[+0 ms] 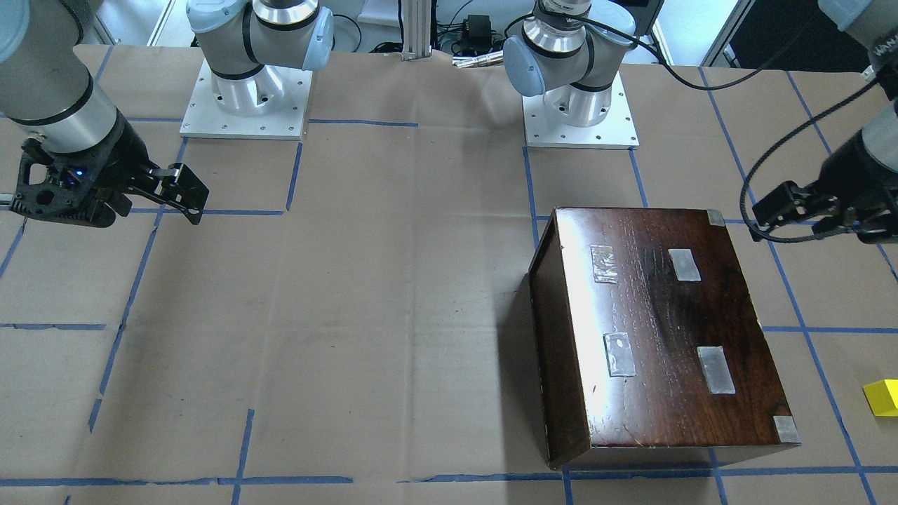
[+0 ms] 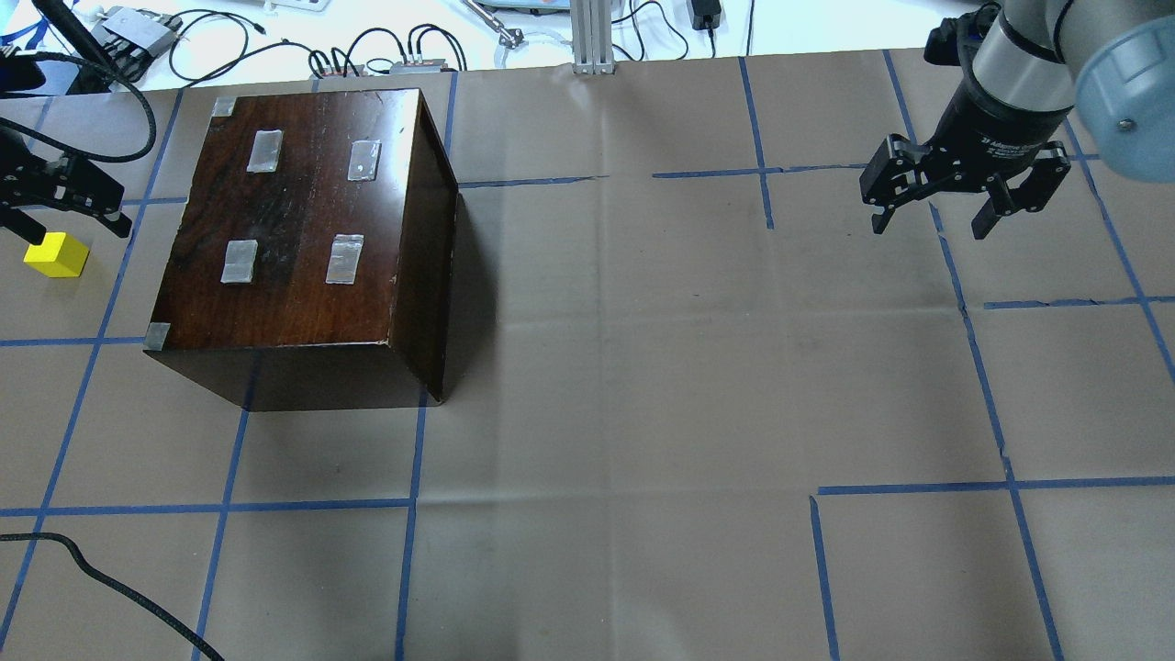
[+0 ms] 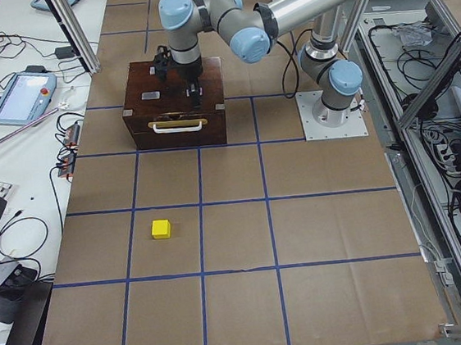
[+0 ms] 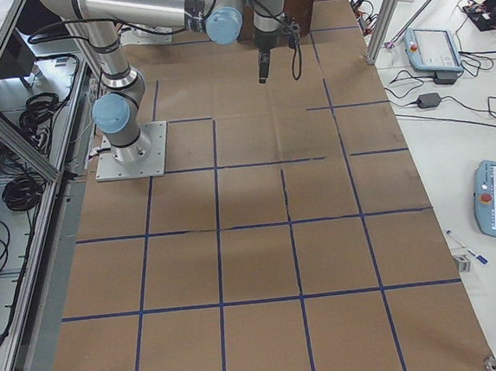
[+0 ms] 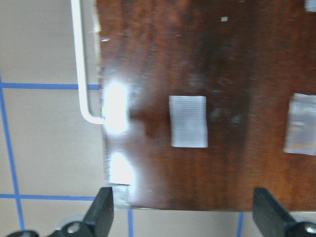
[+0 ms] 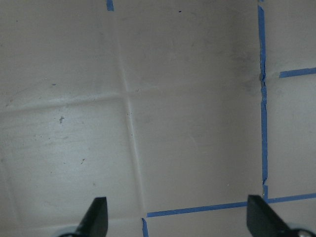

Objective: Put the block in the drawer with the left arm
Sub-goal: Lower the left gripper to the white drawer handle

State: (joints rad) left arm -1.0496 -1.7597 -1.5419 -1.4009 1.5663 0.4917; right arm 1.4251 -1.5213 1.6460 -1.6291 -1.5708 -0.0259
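Front-facing view: the left end effector [image 1: 768, 214] hangs near a corner of the wooden box [image 1: 659, 330] with nothing in it. The block [image 1: 882, 397] sits on the worktop [image 1: 393, 337] right at the frame edge, well apart from the box. The right end effector [image 1: 184, 196] is way over on the other side, also empty.

Overhead: same deal, with the block [image 2: 57, 254] out past the box's end.

Left side view: the drawer [image 3: 179, 137] is pushed fully in. Its pale handle [image 3: 178, 125] faces the block [image 3: 161, 228].

Right side view: the arms hide most of the box, so nothing to add.

Left wrist: fingers [image 5: 102, 217] are spread wide over the box's taped top, with nothing between them. The handle [image 5: 79, 64] shows off to one side.

Right wrist: fingers [image 6: 96, 217] are wide apart over bare worktop.

My read is that nothing's really begun. With the drawer shut, I'd guess the left arm needs to drop to that handle, close on it and pull straight out. Grabbing the block comes after that.
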